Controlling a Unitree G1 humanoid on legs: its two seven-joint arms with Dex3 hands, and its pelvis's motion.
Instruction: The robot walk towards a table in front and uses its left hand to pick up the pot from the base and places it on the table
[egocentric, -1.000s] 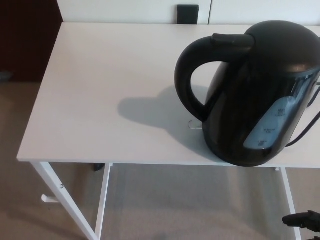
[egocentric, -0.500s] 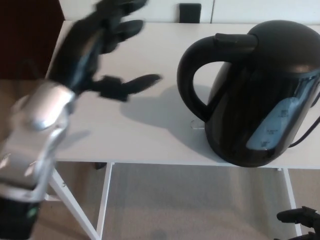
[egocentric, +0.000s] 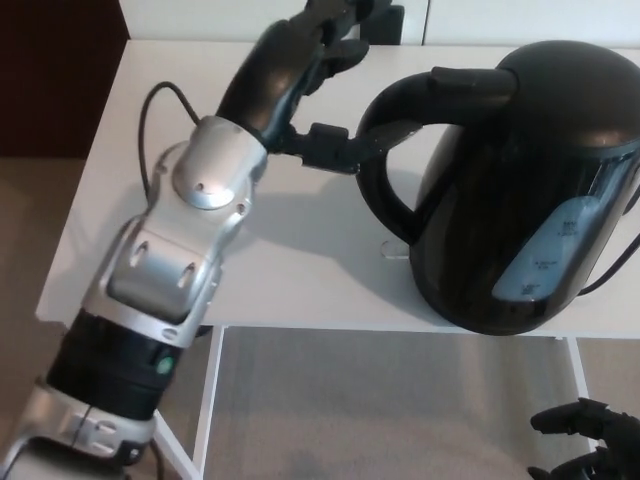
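You're at the reach: your left robot hand (egocentric: 295, 85) hangs spread, holding nothing, beside the curved handle (egocentric: 372, 185) of the glossy black kettle-shaped pot (egocentric: 530, 200), which stands by the front right edge of the white worktop (egocentric: 320, 285). Next, wrap the handle and lift straight up.

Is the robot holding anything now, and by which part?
Nothing yet. The left hand is open at the kettle handle, thumb reaching into its loop, not closed.

The glossy black pot (egocentric: 520, 200) stands upright at the table's (egocentric: 320, 290) front right (handle turned left, pale gauge window).
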